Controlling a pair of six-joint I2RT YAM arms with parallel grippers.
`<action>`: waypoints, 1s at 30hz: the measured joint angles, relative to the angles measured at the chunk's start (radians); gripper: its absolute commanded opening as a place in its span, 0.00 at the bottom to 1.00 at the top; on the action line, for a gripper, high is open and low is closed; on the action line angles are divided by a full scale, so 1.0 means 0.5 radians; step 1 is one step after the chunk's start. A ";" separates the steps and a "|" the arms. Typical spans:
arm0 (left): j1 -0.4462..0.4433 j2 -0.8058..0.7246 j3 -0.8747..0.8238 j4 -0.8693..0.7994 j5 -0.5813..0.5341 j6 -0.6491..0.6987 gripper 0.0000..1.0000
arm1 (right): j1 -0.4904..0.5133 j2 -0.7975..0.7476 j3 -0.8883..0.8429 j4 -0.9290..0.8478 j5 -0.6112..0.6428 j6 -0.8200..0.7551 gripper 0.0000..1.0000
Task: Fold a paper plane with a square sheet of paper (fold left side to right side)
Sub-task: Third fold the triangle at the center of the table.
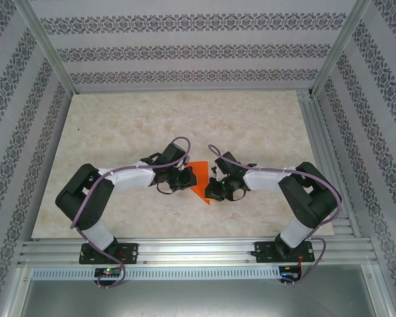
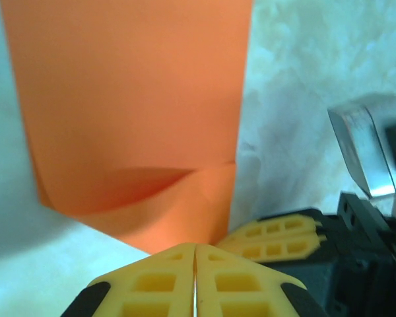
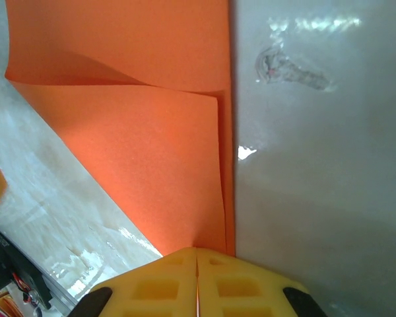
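Creasing looks to be the reason for the pose. The right claw (image 3: 197, 256) sits nose-down at one pointed corner of the square sheet of paper (image 2: 132, 99), while the left claw is at the sheet's left side. I judge this is meant to pin the folded layers flat while the left-to-right fold is set, so the loose flap cannot spring open or slide.

The left claw's yellow fingers (image 2: 158, 284) are pressed together, with nothing but the seam between them. The sheet's pointed corner runs in right at their tips. Whether a layer is nipped between the pads, pressed from above or not touched at all I cannot tell. Just ahead of the tips the upper layer bulges in a soft, uncreased curl, and beyond that the sheet stretches straight away from the claw. Just to this claw's right lie the right claw's own yellow fingers (image 2: 270, 231), close beside the same corner.

The right claw is likewise closed tight, tip against tip, with the corner meeting its tips. From there two layers fan away ahead and to the left, their long edges nearly aligned along the right side. The top layer lifts slightly at the far end. Right of that edge is the bare table (image 3: 317, 165).

From above, the sheet shows as an orange triangle between the two claws, pointing toward the arm bases.
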 measured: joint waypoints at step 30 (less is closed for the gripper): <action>-0.194 0.170 -0.088 0.256 -0.058 -0.304 0.02 | 0.014 0.013 0.039 -0.063 0.027 -0.039 0.07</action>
